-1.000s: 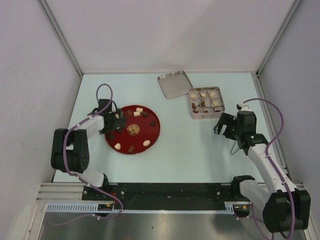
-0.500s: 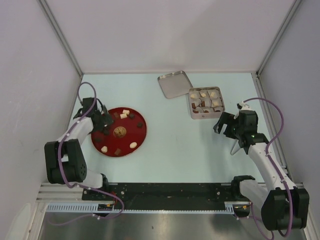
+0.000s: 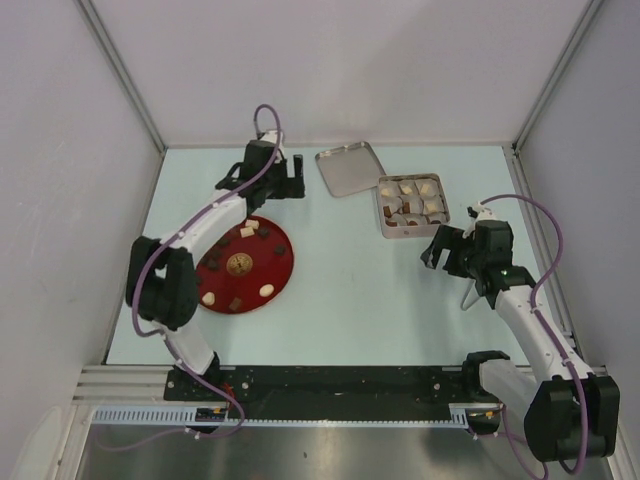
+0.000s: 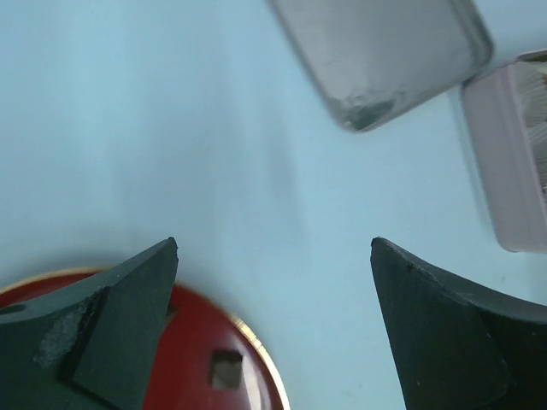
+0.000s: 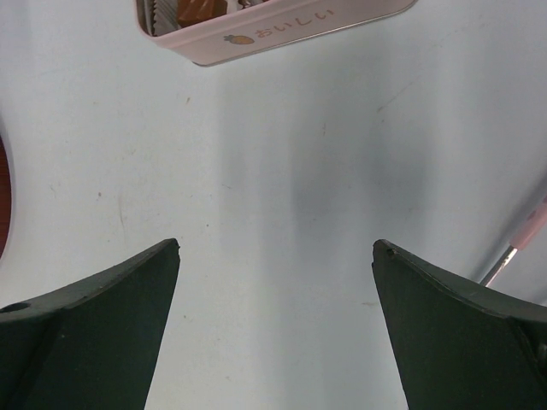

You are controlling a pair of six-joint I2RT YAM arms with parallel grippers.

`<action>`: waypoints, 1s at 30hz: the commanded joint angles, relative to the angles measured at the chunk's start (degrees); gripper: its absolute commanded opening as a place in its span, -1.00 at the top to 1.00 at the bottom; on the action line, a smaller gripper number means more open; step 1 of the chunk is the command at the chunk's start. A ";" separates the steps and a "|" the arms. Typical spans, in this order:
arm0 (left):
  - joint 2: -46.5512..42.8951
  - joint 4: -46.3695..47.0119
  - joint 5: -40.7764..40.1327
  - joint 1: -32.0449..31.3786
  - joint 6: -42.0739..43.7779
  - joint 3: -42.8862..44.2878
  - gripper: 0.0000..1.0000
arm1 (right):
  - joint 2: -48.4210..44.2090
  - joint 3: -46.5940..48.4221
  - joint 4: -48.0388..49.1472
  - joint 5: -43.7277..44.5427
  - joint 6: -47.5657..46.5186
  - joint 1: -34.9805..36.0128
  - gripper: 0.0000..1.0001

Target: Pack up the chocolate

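red plate, gold-rimmed, sits just behind and below the left jaws, which stand wide apart and hold nothing. loose chocolate lies scattered on it, and one dark cube shows between those jaws near the rim. ahead of them and to the right lies the metal lid. just past it is the pink tin, already full, with a piece in every cup. the right jaws, also wide apart and empty, face the tin's near wall, with the thin pink tongs just to their right.

the step in hand looks like reaching for the metal lid to close the tin. the left jaws point beyond the plate. the candies are tiny against such wide jaws, so a careless sweep could knock them about or shove the plate.

plain pale walls with metal corner posts close in three sides. the light blue desk looks smooth and faintly scuffed, so the plate may slide easily.
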 commanded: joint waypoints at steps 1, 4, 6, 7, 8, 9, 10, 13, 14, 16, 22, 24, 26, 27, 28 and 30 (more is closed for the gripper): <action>6.82 4.38 4.14 -3.56 3.73 10.28 -1.00 | -0.77 0.34 1.29 -1.73 -1.02 1.37 -1.00; 12.97 5.61 7.47 -5.50 4.52 16.09 -0.99 | -1.03 0.33 0.59 -2.00 -1.19 2.60 -1.00; 16.84 6.58 9.41 -6.29 4.53 18.47 -0.99 | -1.30 0.16 0.06 -2.09 -1.19 3.13 -1.00; 17.90 7.89 10.02 -6.38 4.35 20.23 -1.00 | -1.38 0.07 -0.20 -2.35 -1.19 3.40 -1.00; 18.95 8.69 11.33 -6.64 4.09 21.03 -0.99 | -1.47 0.07 -0.64 -2.70 -1.19 3.57 -1.00; 20.97 10.17 12.04 -6.73 3.48 21.73 -1.00 | -1.47 0.07 -0.91 -2.88 -1.28 3.57 -1.00; 21.94 10.80 12.40 -6.82 3.03 23.04 -1.00 | -1.39 0.07 -1.17 -3.40 -1.28 3.83 -0.99; 25.81 12.82 14.33 -7.00 1.63 25.94 -0.99 | -1.73 0.07 -1.87 -3.84 -1.37 4.01 -1.00; 26.78 13.17 14.68 -7.00 1.01 26.65 -0.99 | -1.74 0.07 -2.05 -3.84 -1.37 4.10 -0.99; 29.32 14.14 15.65 -7.08 0.31 28.58 -0.99 | -1.91 0.07 -2.49 -3.93 -1.54 4.10 -1.00; 35.04 14.41 16.62 -7.00 -2.33 32.19 -1.00 | -2.53 0.07 -4.07 -3.84 -2.07 4.10 -1.00; 36.01 14.58 17.32 -7.00 -3.47 32.72 -0.99 | -2.53 0.07 -4.07 -3.76 -2.16 4.10 -1.00; 37.59 14.32 17.50 -7.00 -4.43 33.43 -1.00 | -2.44 0.07 -4.07 -3.84 -2.07 4.19 -1.00; 38.12 14.23 17.85 -7.00 -4.79 33.60 -0.99 | -2.44 0.07 -4.07 -3.84 -2.16 4.10 -0.99; 38.47 14.32 18.29 -7.00 -5.14 33.78 -0.99 | -2.44 0.16 -4.07 -3.76 -2.16 4.19 -0.99; 39.44 14.49 18.73 -7.00 -6.20 33.87 -0.99 | -2.35 0.16 -4.16 -3.76 -2.25 4.10 -1.00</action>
